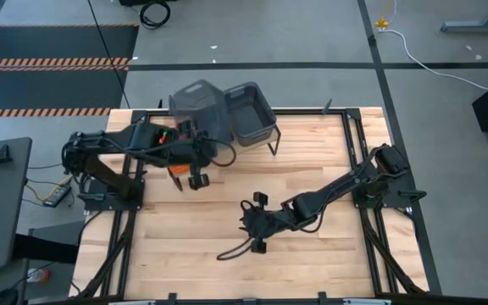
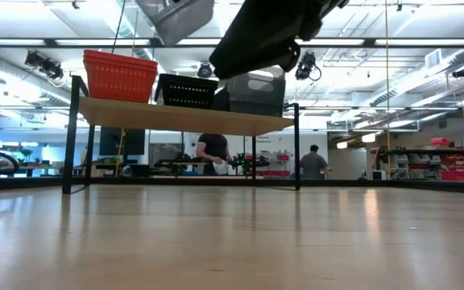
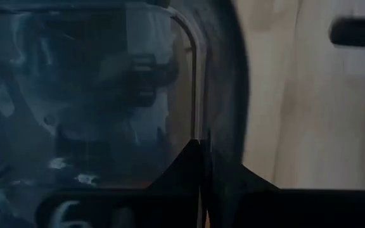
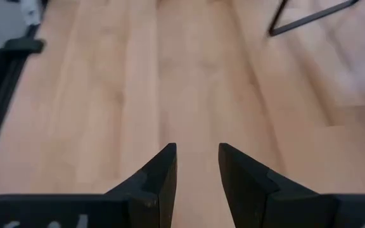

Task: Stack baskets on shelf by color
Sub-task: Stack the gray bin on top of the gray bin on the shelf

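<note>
Pinching a grey basket [image 1: 200, 103] rim — left gripper [image 3: 201, 149] jaws closed.

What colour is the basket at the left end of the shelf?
Bright orange basket, clearest in the low view.

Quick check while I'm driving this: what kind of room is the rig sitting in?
Probably a large open lab or workshop. Beyond the shelf the low view shows ceiling strip lights, workbenches with people standing at them, and storage racks along the far wall.
</note>
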You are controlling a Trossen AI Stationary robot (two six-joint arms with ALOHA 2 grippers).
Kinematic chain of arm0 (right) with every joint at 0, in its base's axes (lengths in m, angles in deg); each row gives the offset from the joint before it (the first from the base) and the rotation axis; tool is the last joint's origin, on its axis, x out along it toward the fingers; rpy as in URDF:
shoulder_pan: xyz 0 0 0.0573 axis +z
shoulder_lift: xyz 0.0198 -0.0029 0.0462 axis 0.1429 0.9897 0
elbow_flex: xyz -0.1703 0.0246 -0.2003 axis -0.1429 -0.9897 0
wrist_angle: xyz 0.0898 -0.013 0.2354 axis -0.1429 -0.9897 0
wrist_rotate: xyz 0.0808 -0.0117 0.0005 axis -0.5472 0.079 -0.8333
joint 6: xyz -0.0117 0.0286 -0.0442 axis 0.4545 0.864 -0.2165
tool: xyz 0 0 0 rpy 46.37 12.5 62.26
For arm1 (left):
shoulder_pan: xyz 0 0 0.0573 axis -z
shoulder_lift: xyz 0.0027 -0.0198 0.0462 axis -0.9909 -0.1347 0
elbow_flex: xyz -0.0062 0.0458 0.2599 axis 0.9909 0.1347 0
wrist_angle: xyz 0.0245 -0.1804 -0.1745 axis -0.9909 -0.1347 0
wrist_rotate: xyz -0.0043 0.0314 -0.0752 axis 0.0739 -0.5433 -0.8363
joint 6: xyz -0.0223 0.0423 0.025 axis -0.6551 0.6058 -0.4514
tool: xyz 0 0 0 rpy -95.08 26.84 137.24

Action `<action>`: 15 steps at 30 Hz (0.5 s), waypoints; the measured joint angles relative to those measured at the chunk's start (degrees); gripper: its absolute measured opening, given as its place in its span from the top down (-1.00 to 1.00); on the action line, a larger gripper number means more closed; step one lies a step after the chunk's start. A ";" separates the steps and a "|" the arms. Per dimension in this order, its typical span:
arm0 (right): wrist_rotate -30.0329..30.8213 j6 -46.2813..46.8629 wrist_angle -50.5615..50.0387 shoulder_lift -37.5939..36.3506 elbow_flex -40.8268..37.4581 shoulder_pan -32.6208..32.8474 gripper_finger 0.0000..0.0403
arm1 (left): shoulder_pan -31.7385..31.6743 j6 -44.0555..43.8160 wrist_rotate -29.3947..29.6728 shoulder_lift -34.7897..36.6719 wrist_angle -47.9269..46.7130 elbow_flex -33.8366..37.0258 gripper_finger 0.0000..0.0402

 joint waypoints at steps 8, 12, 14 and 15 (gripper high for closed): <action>-1.46 -0.24 0.23 0.02 0.00 1.13 0.39 | -5.41 3.69 -3.52 -0.09 6.75 0.00 0.96; -1.48 -0.27 1.69 0.04 0.00 1.12 0.39 | -7.40 6.15 -6.47 -0.49 12.85 0.02 0.96; -1.52 -0.27 1.73 0.04 0.00 1.13 0.39 | -8.38 7.77 -7.85 -1.26 16.24 0.02 0.96; -1.53 -0.25 1.73 0.04 0.00 1.11 0.39 | -8.91 8.66 -8.59 -1.60 17.72 0.02 0.96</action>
